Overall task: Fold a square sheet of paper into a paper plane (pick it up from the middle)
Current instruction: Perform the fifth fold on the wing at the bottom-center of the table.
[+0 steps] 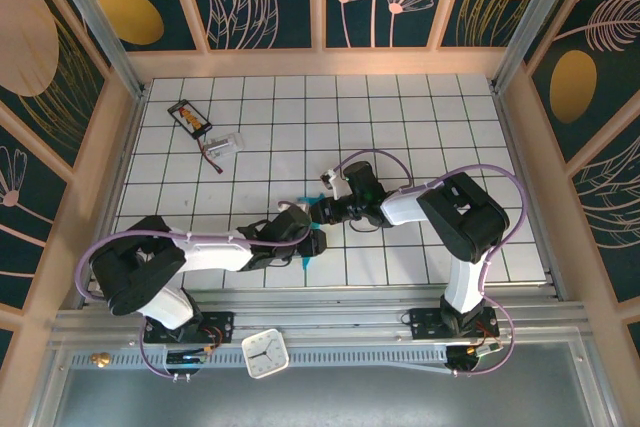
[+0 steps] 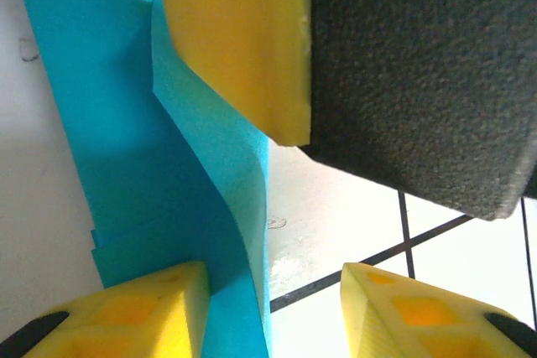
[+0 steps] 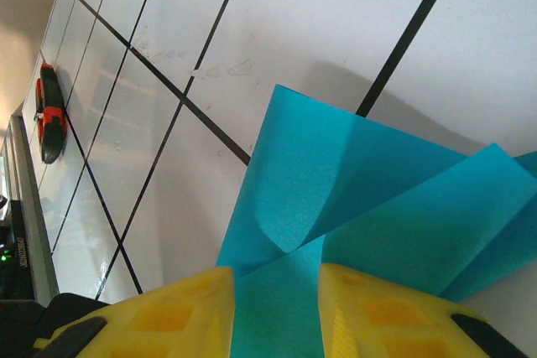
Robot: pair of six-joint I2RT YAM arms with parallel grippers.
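Two grippers meet nose to nose at the lower middle of the top view. Your right gripper [image 3: 277,278] looks part open over the teal sheet [image 3: 361,190], which is creased into several layers. Your left gripper [image 2: 273,278] stands right beside it, one finger against the paper. I judge this a mid-fold regrasp, so close the left on a free flap before pulling. The table [image 1: 420,117] has open tiles above and to the right. The black card [image 1: 190,117] at upper left is well apart, and the near edge lies close below.

Overhead looks down; wrist views closely share folded paper [image 3: 377,190].
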